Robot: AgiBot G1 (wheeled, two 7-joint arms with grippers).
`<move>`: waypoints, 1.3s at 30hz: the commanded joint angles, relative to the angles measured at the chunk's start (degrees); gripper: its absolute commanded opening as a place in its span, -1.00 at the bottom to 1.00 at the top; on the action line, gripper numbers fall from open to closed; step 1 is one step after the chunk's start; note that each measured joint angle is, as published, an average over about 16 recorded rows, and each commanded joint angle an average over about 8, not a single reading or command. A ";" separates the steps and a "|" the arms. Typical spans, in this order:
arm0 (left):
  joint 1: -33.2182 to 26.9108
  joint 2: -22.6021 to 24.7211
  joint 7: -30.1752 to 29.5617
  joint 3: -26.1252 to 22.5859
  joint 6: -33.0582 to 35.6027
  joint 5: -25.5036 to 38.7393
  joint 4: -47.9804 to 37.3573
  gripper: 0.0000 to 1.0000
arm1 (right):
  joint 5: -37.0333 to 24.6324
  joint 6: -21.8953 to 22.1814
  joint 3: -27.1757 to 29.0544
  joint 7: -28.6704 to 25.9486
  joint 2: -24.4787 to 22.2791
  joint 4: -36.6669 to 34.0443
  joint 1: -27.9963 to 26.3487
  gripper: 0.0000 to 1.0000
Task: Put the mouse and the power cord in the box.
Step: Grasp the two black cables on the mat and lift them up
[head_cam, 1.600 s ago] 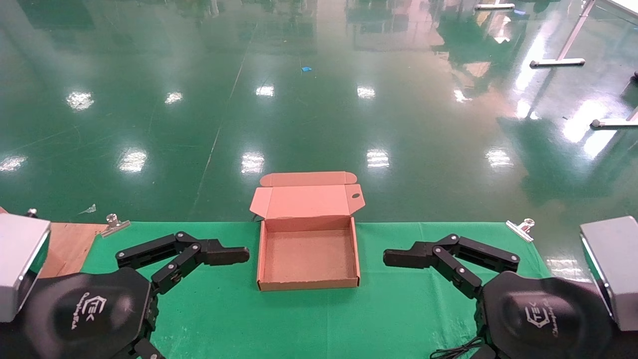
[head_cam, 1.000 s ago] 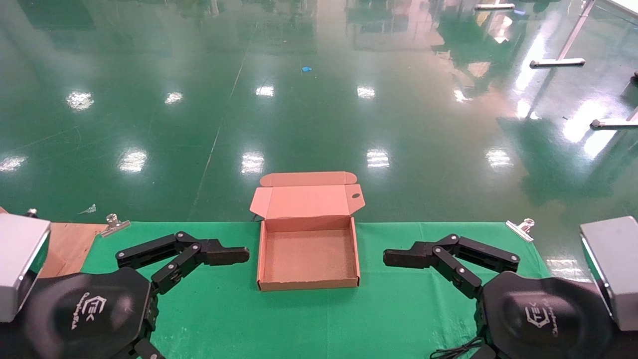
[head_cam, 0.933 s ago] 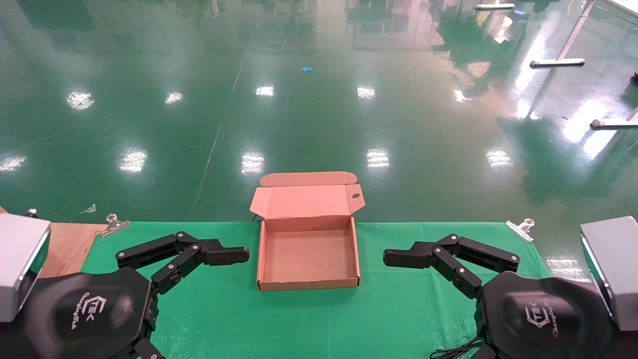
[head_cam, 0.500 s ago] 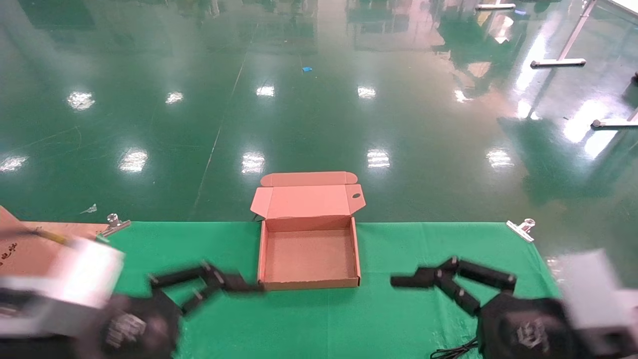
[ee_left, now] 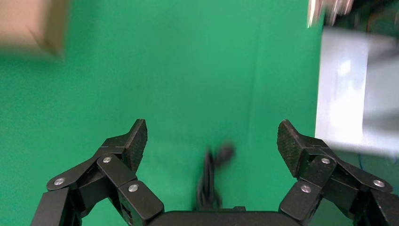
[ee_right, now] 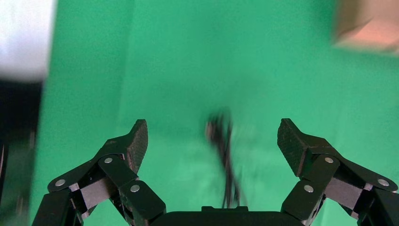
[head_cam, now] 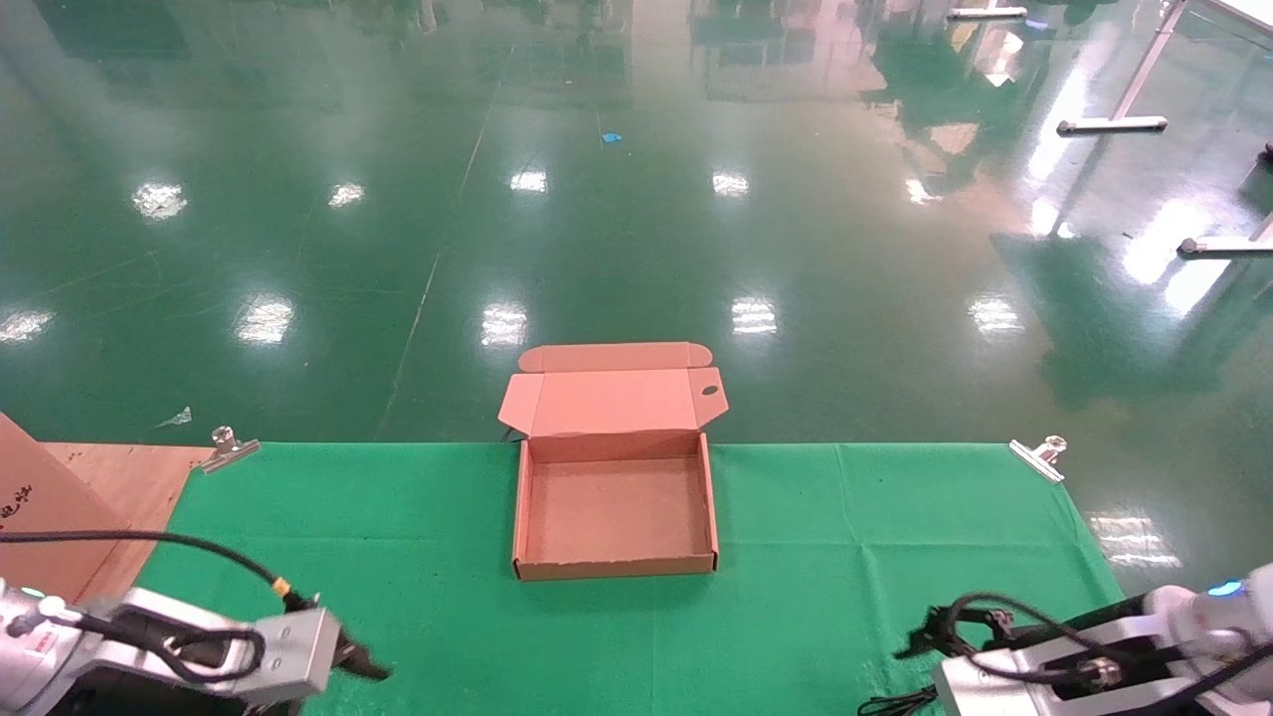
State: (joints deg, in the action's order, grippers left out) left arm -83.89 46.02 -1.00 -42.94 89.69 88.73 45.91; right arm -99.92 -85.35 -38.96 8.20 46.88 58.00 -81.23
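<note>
Your worktop (head_cam: 418, 517) with its green cloth carries the box (head_cam: 616, 517), which sits lid-open at the middle of the far edge, its inside bare. A larger cardboard sheet (head_cam: 40, 497) leans at the far left corner. Your left claw (ee_left: 211, 143) hangs low over the cloth at the near left, fingers spread wide; your right claw (ee_right: 212, 143) does likewise at the near right. A blurred black strand on the cloth under the right claw may be the power cord (ee_right: 225, 155). You'll find no mouse in view.

Head view high, forward-down; wrist views close above shared green cloth (head_cam: 448, 517).
</note>
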 commanded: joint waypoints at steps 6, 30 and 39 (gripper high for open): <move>-3.88 4.76 6.62 -6.43 -1.88 9.72 -12.69 1.00 | -11.93 5.63 -5.47 7.28 6.64 -9.83 -3.10 1.00; -2.92 13.15 17.79 -8.11 -13.42 13.16 -35.36 0.00 | -12.42 19.47 -5.68 27.80 21.85 -47.38 -8.67 -0.25; -3.56 13.66 20.43 -8.09 -12.99 13.06 -38.59 -1.00 | -12.05 20.03 -5.48 31.40 23.20 -52.46 -9.89 -1.00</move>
State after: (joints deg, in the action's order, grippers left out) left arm -87.58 59.63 19.33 -51.07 76.75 101.87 7.49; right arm -112.06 -65.36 -44.49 39.47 70.11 5.84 -91.07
